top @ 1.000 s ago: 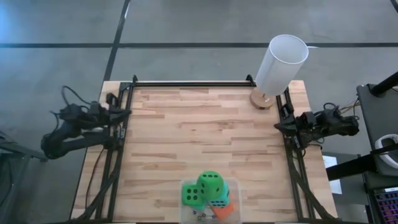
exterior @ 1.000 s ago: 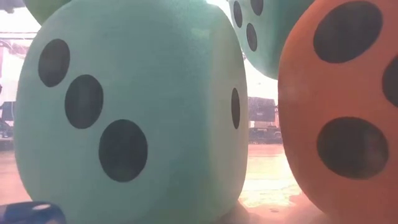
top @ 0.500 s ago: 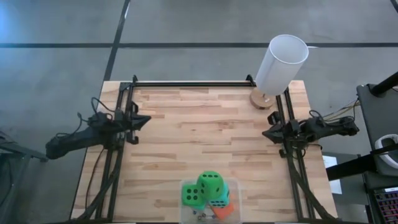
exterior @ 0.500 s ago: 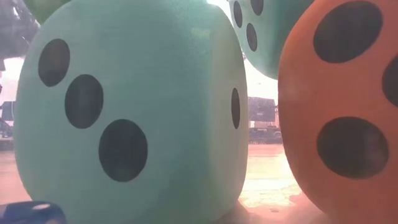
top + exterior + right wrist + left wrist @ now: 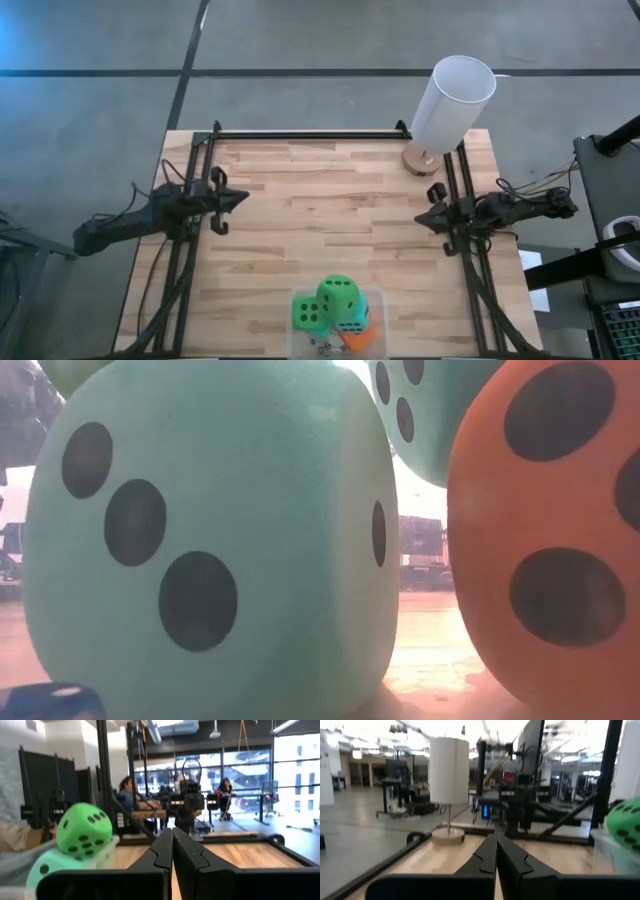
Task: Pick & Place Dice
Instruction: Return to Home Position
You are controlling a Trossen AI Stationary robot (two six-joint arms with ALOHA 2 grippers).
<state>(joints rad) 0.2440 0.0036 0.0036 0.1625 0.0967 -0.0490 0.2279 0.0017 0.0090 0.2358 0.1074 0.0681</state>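
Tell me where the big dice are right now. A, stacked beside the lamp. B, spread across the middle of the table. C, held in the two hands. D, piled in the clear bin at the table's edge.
D: the high view shows the dice heaped in the clear bin, while the left hand and right hand are shut and empty, apart from it.

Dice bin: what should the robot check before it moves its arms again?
1. Left gripper shut, holding nothing: ok.
2. Right gripper shut, holding nothing: ok.
3. Dice piled in the transparent bin: ok.
4. No dice loose on the table: ok.
5. Lamp upright, apart from both arms: ok.
6. Top green die sits steady on the pile: ok.
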